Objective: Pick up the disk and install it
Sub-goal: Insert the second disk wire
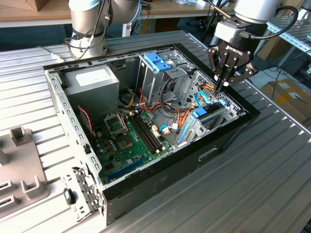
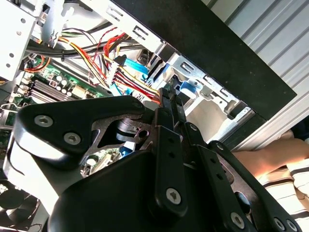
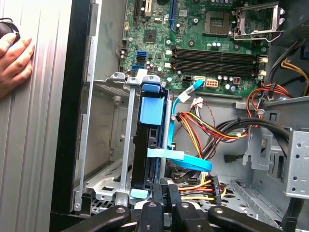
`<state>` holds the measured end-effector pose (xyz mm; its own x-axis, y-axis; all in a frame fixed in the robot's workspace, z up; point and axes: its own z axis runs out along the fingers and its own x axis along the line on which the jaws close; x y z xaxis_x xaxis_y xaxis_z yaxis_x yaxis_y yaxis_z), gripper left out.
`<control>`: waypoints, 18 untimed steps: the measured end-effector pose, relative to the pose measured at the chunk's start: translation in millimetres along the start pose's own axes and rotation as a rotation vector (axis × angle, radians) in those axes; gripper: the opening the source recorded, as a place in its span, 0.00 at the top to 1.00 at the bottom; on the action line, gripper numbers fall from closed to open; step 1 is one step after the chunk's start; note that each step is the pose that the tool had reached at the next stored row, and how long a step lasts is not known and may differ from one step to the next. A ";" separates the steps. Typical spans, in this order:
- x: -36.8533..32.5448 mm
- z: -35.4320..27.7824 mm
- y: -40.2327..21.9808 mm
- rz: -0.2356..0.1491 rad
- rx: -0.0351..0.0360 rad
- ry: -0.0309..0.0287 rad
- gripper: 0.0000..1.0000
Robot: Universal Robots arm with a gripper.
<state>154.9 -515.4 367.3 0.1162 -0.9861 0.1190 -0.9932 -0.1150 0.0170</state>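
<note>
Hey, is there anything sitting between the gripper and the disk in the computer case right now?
Nothing visible does. In the exterior view the gripper hangs right above the disk, which stands on edge in its bay at the case's front corner. In the first wrist view the orange and yellow cables run beside the disk, not over it.

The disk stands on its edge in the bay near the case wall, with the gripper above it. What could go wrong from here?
1. The gripper is closed, its tips just over the disk, near the red, yellow and orange wires; it might snag them.
2. A flat blue cable crosses the disk's side and could be pinched or pulled.
3. A person's hand rests on the table beside the case, fairly close to the arm's working area.
</note>
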 end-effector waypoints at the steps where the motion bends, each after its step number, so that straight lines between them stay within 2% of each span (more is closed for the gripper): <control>1: 0.0 0.0 0.0 0.000 0.0000 0.0000 0.84; 4: 0.0 0.0 0.0 0.002 -0.0002 0.0000 0.84; 6: 0.0 0.0 0.0 0.016 -0.0019 -0.0003 0.84; 18: -0.1 0.9 0.2 0.017 -0.0020 -0.0003 0.84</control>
<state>154.7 -515.4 366.4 0.0994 -0.9879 0.1190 -0.9950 -0.0980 0.0170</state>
